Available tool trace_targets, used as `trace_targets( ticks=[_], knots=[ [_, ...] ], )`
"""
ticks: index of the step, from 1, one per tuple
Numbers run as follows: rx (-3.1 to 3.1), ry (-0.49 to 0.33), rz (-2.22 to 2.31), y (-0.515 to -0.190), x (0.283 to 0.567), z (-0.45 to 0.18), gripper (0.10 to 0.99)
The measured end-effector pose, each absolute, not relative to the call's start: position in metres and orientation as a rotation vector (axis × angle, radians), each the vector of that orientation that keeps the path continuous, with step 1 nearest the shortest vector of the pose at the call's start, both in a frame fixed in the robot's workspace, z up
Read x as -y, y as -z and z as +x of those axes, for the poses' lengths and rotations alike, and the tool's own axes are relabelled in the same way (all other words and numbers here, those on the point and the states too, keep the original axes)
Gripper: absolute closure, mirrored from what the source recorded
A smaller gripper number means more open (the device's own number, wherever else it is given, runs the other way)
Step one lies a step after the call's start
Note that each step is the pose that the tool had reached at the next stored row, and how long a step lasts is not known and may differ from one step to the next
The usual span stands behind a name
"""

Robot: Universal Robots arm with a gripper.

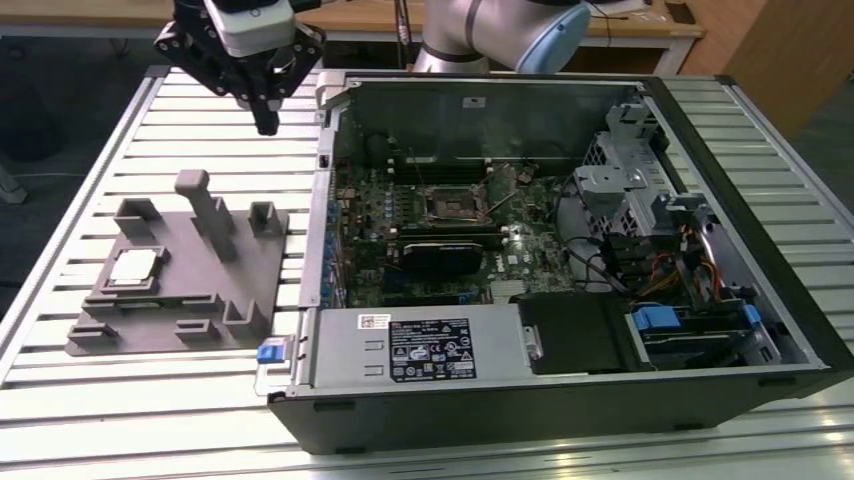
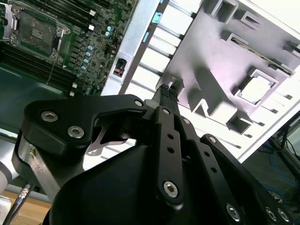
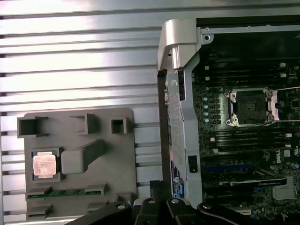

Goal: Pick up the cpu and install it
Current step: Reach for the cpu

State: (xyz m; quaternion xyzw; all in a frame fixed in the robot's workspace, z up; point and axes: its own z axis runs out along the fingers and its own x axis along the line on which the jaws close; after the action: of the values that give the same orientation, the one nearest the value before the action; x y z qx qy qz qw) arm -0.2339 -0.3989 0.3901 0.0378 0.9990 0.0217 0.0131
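The cpu (image 1: 134, 268) is a small silvery square lying flat in a recess of a grey holder (image 1: 200, 300) on the slatted table, at the exterior view's left. It also lies in that recess in both wrist views (image 2: 257, 89) (image 3: 45, 165). My gripper (image 1: 267, 122) hangs high above the table, beyond the holder's far edge and beside the computer case's wall. Its fingers are shut with nothing between them (image 2: 165, 93) (image 3: 161, 186). The square metal-framed socket (image 1: 454, 205) sits open in the middle of the motherboard (image 3: 251, 107).
The open computer case (image 1: 561, 400) lies on its side to the exterior view's right of the holder, its wall (image 3: 176, 117) standing between holder and motherboard. A black expansion card (image 1: 441, 258) sits near the socket. Upright posts (image 1: 207, 210) rise from the holder.
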Motion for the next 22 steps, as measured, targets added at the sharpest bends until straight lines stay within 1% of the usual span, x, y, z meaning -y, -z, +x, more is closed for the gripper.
trace_targets(
  ticks=[22],
  knots=[
    [-3.112,-0.068,0.118,-0.39,0.399,-0.267,0.98]
  ],
)
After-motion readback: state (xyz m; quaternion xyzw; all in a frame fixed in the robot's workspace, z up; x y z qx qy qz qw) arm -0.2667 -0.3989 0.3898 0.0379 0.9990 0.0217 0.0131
